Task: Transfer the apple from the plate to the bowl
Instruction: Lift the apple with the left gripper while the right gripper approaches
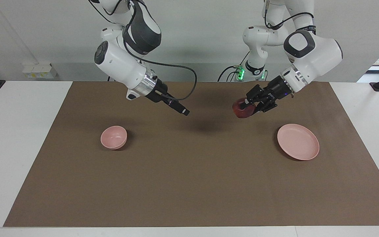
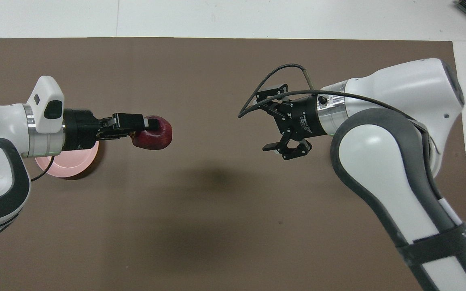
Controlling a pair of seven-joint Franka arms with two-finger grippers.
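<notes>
Left gripper [image 1: 244,107] was clamped on the apple [image 1: 243,111], fingers closed around it, holding it in the air over bare brown mat [image 1: 189,184], off the plate [image 1: 298,142] and toward the middle of the table. Plate sat at the left arm's end with nothing on it; in the overhead view the left arm covered most of it [image 2: 77,159].

Right gripper [image 2: 266,119] was up over the mat near the table's middle, pointing at the apple, with a gap between them. Its 2 fingers were spread wide, holding nothing.

Bowl [image 1: 113,137] sat at the right arm's end, nothing in it, well apart from both grippers. The right arm hid it in the overhead view.
</notes>
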